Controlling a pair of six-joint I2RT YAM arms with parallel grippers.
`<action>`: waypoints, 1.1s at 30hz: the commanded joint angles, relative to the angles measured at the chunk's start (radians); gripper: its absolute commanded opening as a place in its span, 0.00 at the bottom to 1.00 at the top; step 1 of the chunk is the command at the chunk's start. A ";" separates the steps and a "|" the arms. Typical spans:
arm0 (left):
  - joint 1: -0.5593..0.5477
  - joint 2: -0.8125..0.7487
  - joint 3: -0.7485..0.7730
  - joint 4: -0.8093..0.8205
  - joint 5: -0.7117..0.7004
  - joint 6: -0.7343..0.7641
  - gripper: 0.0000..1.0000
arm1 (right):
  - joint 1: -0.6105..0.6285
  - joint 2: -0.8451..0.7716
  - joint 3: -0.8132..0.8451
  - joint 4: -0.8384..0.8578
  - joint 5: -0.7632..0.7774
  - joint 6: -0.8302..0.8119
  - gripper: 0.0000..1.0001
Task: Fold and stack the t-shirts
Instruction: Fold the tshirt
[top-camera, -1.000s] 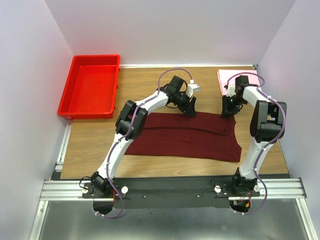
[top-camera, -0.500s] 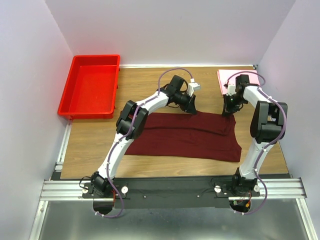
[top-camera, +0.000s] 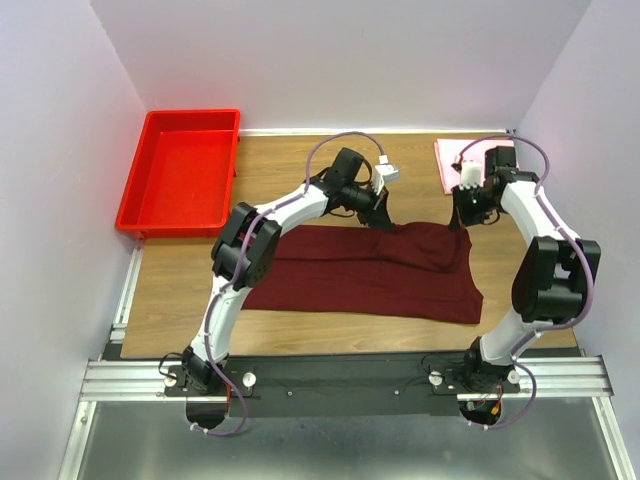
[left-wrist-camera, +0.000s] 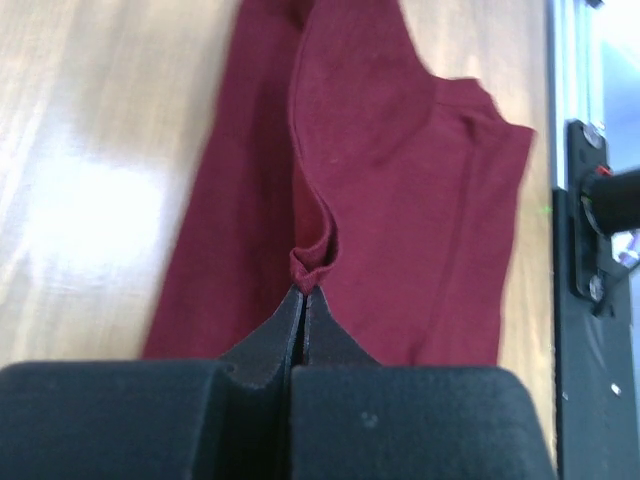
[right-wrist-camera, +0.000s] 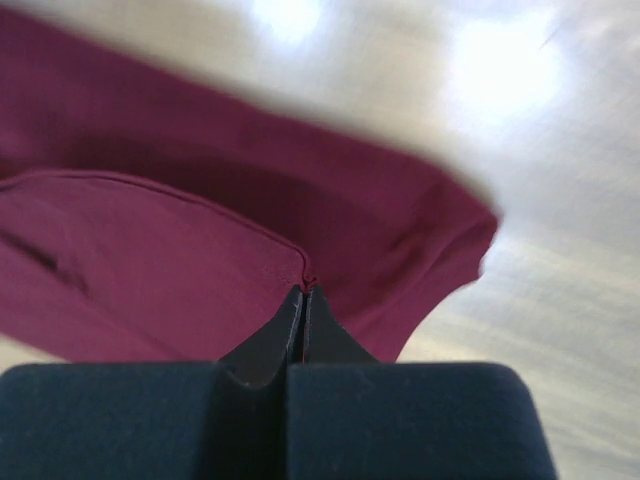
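Observation:
The dark maroon t-shirt (top-camera: 380, 272) lies across the middle of the wooden table, folded lengthwise, its far edge lifted by both grippers. My left gripper (top-camera: 385, 222) is shut on its far edge near the middle; in the left wrist view a pinched fold of maroon cloth (left-wrist-camera: 312, 262) sits at the left gripper (left-wrist-camera: 303, 292) tips. My right gripper (top-camera: 462, 226) is shut on the shirt's far right corner, where the hem (right-wrist-camera: 300, 262) meets the right gripper (right-wrist-camera: 304, 290) tips. The light pink t-shirt (top-camera: 447, 160) lies folded at the back right, partly hidden by the right arm.
A bright red plastic bin (top-camera: 182, 172) stands at the back left corner. Pale walls close in the table on three sides. The metal rail (top-camera: 340, 378) with both arm bases runs along the near edge.
Both grippers have closed on the maroon shirt's far edge. The right arm's elbow has swung out to the right, and the cloth at the far right corner has bunched slightly.

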 joint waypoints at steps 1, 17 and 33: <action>-0.041 -0.110 -0.098 -0.020 0.034 0.100 0.00 | -0.007 -0.072 -0.097 -0.098 -0.061 -0.106 0.01; -0.132 -0.265 -0.427 -0.112 -0.058 0.319 0.00 | -0.004 -0.287 -0.337 -0.239 -0.091 -0.385 0.01; -0.108 -0.248 -0.364 -0.168 -0.095 0.354 0.03 | 0.016 -0.158 -0.278 -0.199 -0.069 -0.374 0.01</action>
